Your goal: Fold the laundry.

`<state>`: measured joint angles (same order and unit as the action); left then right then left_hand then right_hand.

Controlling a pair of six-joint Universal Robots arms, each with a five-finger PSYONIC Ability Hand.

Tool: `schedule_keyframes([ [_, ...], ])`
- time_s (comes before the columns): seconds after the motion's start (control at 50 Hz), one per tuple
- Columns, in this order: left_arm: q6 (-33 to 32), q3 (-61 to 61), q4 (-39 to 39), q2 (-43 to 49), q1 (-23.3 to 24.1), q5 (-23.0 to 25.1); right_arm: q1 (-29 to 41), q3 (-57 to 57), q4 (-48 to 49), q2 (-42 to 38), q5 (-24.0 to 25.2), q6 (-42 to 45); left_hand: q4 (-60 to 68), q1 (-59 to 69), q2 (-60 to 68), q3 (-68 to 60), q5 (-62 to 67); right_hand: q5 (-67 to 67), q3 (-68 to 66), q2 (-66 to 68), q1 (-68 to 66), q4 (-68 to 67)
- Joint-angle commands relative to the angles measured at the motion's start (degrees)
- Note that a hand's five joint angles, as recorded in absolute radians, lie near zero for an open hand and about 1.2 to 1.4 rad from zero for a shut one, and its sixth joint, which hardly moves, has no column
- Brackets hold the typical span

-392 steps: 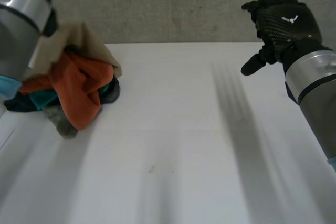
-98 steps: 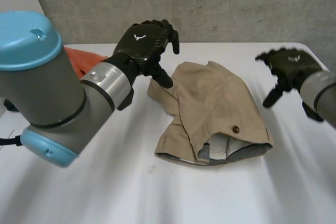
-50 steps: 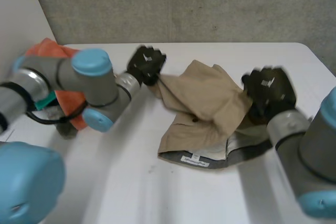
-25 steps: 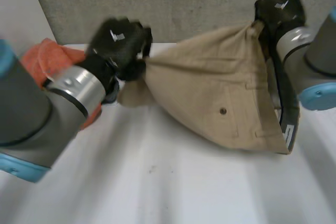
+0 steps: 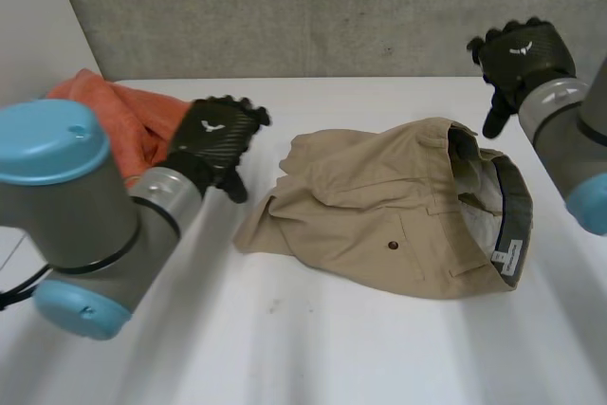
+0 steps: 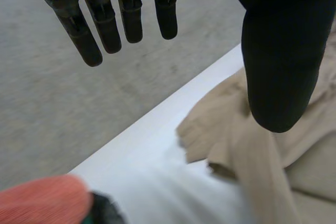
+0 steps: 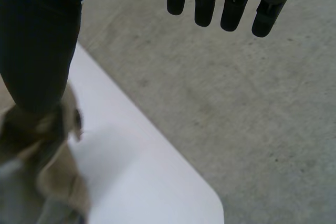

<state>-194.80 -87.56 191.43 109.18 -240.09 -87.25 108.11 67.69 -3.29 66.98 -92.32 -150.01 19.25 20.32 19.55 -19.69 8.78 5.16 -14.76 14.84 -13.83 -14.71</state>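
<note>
Khaki garment [image 5: 379, 215] lay bunched on the table [image 5: 285, 348], waistband toward the right arm. Left hand [image 5: 216, 135] hovered just beside its other edge, fingers straight, holding nothing. Right hand [image 5: 520, 54], beyond the waistband, was likewise spread and empty. Risk: pinching doubled layers would fold creases in. Orange laundry pile [image 5: 114, 111] sat far left.

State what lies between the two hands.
In the head view, the crumpled tan shorts lie on the white table between the open left hand and open right hand.

A white table [image 5: 313, 348] carries crumpled tan shorts [image 5: 379, 206] between the left hand [image 5: 213, 139] and right hand [image 5: 520, 59]; an orange clothes pile [image 5: 123, 116] lies beside the left hand, away from the shorts
</note>
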Motion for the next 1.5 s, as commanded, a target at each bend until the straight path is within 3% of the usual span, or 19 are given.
schedule_keyframes([
  [0.02, 0.65, -6.13, -0.09, -3.8, -2.75, -2.66, 0.52, 4.55, -10.58, 3.24, 0.74, 0.33, -0.29, -1.35, -0.59, 0.73, 0.19, 7.52, -7.92, 7.84, -8.85, -7.97],
  [0.1, 4.51, -7.01, -0.36, -2.84, -3.54, -2.49, 3.5, 9.3, -11.65, 5.79, 1.26, 0.24, 0.71, -0.35, 0.42, -0.28, 1.19, 10.39, -10.8, 10.72, -11.72, -10.84],
  [0.22, 13.29, -6.05, -0.88, 3.04, -3.63, -1.0, 9.22, 13.61, -4.8, 4.3, 2.06, 0.86, 1.39, 0.33, 1.1, -0.95, 1.87, 11.57, -11.98, 11.89, -12.9, -12.02],
  [0.46, 15.59, 1.07, -5.89, 12.81, -2.93, 0.85, 9.66, 11.51, 15.5, -10.81, 1.62, 5.16, 9.11, 8.05, 8.82, -8.68, 9.59, 11.24, -11.64, 11.56, -12.57, -11.69],
  [0.58, 15.77, 3.45, -7.47, 13.95, -2.75, 2.96, 9.48, 6.6, 20.77, -18.18, 1.62, 11.3, 28.1, 27.04, 27.81, -27.67, 28.58, 11.07, -11.47, 11.39, -12.4, -11.52],
  [0.7, 14.98, 6.43, -7.39, 18.17, -1.88, 2.79, 8.34, 1.75, 22.98, -25.4, 1.62, 15.09, 60.71, 59.65, 60.42, -60.28, 61.19, 11.74, -12.14, 12.06, -13.07, -12.19],
  [0.78, 14.89, 8.72, -7.39, 19.05, -1.61, 2.09, 6.76, -0.18, 23.25, -27.26, 1.88, 15.98, 60.75, 59.68, 60.45, -60.31, 61.22, 34.88, -35.28, 35.2, -36.21, -35.33],
  [0.8, 14.89, 9.16, -7.39, 19.05, -1.7, 1.91, 6.24, -0.71, 23.33, -27.08, 1.79, 16.06, 60.75, 59.68, 60.45, -60.31, 61.22, 55.1, -55.51, 55.43, -56.43, -55.55],
  [0.82, 14.72, 10.03, -7.56, 18.87, -1.61, 1.91, 5.97, -0.98, 23.33, -26.82, 1.79, 15.98, 60.75, 59.68, 60.45, -60.31, 61.22, 64.74, -65.14, 65.06, -66.07, -65.19],
  [1.0, 14.89, 12.24, -7.3, 8.69, -2.4, 1.56, 4.04, 1.65, 20.79, -13.03, 2.05, 12.12, 60.75, 59.68, 60.45, -60.31, 61.22, 64.84, -65.24, 65.16, -66.17, -65.29],
  [1.18, 14.89, 12.41, -7.04, -5.81, -3.19, -0.2, 1.49, -1.32, -0.27, 5.42, 5.57, 6.31, 60.75, 59.68, 60.45, -60.31, 61.22, 64.84, -65.24, 65.16, -66.17, -65.29],
  [1.36, 14.72, 15.48, -5.46, -21.62, -3.98, -0.55, 1.22, -12.92, -15.77, 15.89, 6.8, 1.83, 60.75, 59.68, 60.45, -60.31, 61.22, 64.84, -65.24, 65.16, -66.17, -65.29],
  [1.5, 14.19, 17.6, -5.71, -24.11, -4.51, -0.46, 0.7, -17.59, -25.08, 17.3, 11.81, -0.46, 60.75, 59.68, 60.45, -60.31, 61.22, 64.84, -65.24, 65.16, -66.17, -65.29],
])
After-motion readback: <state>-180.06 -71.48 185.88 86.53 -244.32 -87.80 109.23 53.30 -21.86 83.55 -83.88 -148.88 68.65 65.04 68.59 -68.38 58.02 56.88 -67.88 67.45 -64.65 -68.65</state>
